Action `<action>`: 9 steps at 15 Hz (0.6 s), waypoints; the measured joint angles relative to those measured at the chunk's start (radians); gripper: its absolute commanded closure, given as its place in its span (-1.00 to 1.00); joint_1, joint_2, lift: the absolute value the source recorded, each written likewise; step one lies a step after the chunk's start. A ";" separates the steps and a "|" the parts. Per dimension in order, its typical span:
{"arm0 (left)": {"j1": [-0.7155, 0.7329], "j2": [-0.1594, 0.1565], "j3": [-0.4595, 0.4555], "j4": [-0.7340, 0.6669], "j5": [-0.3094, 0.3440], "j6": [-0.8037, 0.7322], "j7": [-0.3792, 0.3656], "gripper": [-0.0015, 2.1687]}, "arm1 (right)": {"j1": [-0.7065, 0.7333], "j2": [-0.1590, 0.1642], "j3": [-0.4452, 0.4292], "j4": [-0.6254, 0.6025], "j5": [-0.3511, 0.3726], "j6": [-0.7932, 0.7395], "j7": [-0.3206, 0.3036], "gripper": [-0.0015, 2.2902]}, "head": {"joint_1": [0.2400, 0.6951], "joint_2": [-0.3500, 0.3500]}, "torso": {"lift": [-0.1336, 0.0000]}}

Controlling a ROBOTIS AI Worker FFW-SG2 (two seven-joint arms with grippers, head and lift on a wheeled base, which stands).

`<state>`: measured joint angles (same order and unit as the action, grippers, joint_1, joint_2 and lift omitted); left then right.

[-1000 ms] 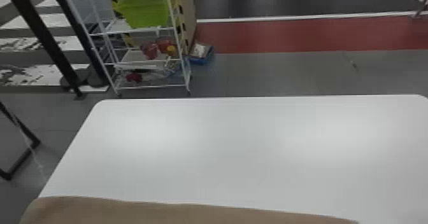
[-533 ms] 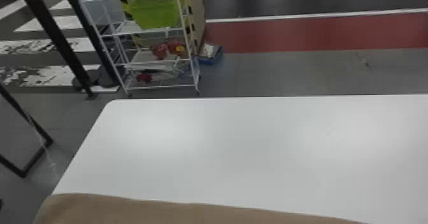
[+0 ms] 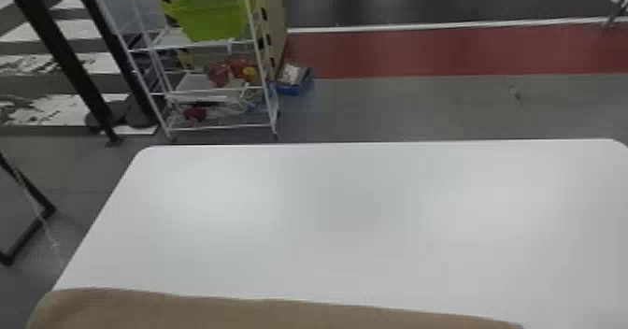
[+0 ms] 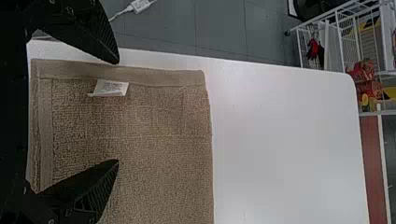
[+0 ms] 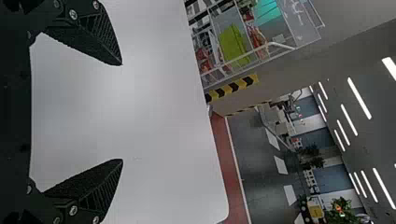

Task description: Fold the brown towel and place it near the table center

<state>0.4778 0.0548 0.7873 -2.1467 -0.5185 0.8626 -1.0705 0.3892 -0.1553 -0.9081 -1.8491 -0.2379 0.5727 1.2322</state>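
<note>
The brown towel [image 3: 261,311] lies along the near edge of the white table in the head view, its far edge running from the left corner toward the right. In the left wrist view the towel [image 4: 159,140] lies flat, with a hemmed border and a white tag [image 4: 110,88] near one edge. My left gripper [image 4: 117,112] stands open over it, fingers wide apart and nothing between them but the towel's surface beyond. My right gripper [image 5: 122,112] is open too, over bare white tabletop in the right wrist view.
The white table [image 3: 346,220] extends beyond the towel to rounded far corners. Behind its far left corner stands a white wire shelf [image 3: 215,89] with a green bin [image 3: 210,15]; a blue box [image 3: 293,81] is on the floor beside it. Black posts stand at the left.
In the head view the table, towel and shelf have shifted to the left since a second ago, as the view swung slightly right. The towel keeps its place on the table.
</note>
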 measured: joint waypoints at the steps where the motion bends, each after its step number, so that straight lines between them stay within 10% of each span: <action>1: -0.005 0.003 0.000 0.005 -0.004 0.001 0.001 -0.83 | -0.001 -0.001 0.000 0.000 0.000 0.000 0.000 -0.86 | 1.00 0.37 | -0.83; 9: -0.022 0.012 0.009 0.025 -0.009 0.005 -0.056 -0.61 | -0.006 -0.003 0.003 0.000 0.001 -0.001 0.000 -0.86 | 1.00 0.35 | -0.83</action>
<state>0.4556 0.0670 0.7967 -2.1215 -0.5272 0.8672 -1.1261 0.3829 -0.1582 -0.9046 -1.8488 -0.2369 0.5720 1.2318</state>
